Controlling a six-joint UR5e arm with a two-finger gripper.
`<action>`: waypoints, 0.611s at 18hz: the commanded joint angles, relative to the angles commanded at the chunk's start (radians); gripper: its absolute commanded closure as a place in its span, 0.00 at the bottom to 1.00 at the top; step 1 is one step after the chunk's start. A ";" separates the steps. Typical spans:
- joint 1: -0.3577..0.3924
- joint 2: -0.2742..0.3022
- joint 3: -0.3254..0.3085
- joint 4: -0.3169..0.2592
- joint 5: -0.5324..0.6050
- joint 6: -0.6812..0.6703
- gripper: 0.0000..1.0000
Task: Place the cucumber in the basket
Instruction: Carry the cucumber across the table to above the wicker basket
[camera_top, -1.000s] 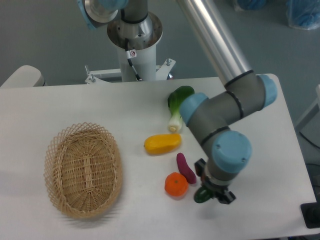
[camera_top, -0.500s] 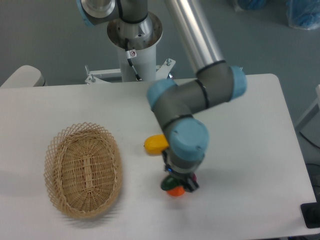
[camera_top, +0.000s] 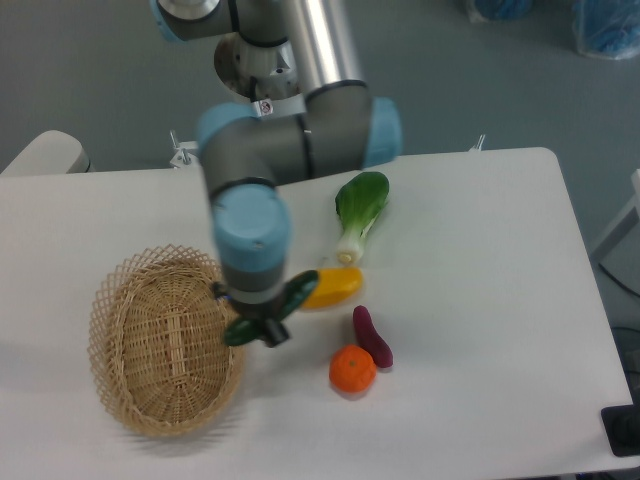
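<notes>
Most of the job looks done: the cucumber (camera_top: 272, 312) is off the worktop (camera_top: 480, 300), clamped crosswise in the pincer (camera_top: 258, 322), which is closed on its middle so that one dark green end sticks out toward the yellow vegetable (camera_top: 334, 287) and the other toward the basket (camera_top: 166, 338). The pincer hangs right at the basket's right-hand rim, seemingly just above it, though from this one view I cannot tell for certain whether the left end of the cucumber is already over the weave or just outside it. What is left, as I judge it, is a short carry leftward to bring the cucumber over the middle of the basket, a lowering, and letting go. The basket itself holds nothing yet. The bok choy (camera_top: 358, 211), purple vegetable (camera_top: 372, 335) and orange (camera_top: 353, 369) lie on the worktop to the right, apart from the pincer.
</notes>
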 joint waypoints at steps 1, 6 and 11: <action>-0.018 0.000 -0.008 0.002 0.000 -0.025 0.88; -0.075 0.003 -0.071 0.046 0.000 -0.057 0.88; -0.120 -0.048 -0.077 0.143 0.000 -0.154 0.88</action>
